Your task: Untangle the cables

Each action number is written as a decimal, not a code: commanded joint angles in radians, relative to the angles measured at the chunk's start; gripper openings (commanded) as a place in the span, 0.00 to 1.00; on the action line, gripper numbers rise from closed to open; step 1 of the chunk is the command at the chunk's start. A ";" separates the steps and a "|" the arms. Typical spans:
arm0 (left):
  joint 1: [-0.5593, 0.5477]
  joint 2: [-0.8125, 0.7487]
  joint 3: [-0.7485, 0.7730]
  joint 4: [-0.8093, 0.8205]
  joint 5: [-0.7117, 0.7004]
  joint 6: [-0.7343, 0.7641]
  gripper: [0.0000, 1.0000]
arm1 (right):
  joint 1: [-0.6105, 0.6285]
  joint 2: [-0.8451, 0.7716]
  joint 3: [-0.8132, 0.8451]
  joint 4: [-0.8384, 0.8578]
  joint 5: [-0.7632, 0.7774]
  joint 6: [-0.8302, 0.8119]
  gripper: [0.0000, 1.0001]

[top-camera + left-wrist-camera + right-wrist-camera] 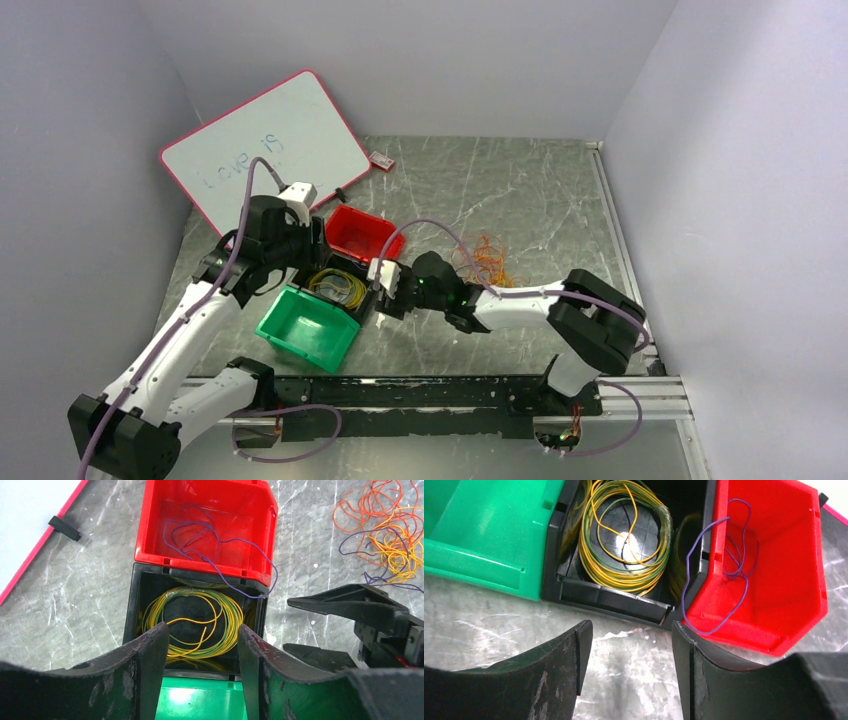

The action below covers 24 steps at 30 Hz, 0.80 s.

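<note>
A green plastic bin (484, 525), black plastic bin (604, 596) and red plastic bin (794, 555) sit in a row, apparently for sorting by colour. The left gripper (202, 630) and right gripper (631, 626) hover there, jaws parted, empty. The tangled orange-yellow cables (390, 525) lie loose to their right.

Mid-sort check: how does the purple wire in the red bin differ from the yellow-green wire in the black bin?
The purple wire is one loose, wandering strand; the yellow-green wire is a tidy coil of many turns. The purple wire spills over the red bin rim at the black bin corner; the yellow-green wire lies wholly inside the black bin, flat on its floor. Both are thin and binned.
</note>
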State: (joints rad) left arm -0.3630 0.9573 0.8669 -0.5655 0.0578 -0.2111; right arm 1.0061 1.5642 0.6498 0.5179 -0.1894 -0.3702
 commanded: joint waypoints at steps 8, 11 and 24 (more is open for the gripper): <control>0.010 -0.040 -0.014 0.018 0.012 0.013 0.57 | -0.055 0.071 0.119 -0.035 -0.098 -0.158 0.61; 0.010 -0.039 -0.017 0.022 0.011 0.014 0.57 | -0.075 0.085 0.146 -0.080 -0.130 -0.172 0.59; 0.010 -0.035 -0.034 0.030 0.005 0.015 0.56 | -0.141 0.110 0.209 -0.260 -0.199 -0.250 0.52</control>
State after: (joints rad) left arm -0.3626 0.9291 0.8433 -0.5629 0.0578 -0.2050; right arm 0.8680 1.6562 0.8234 0.3115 -0.3641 -0.5743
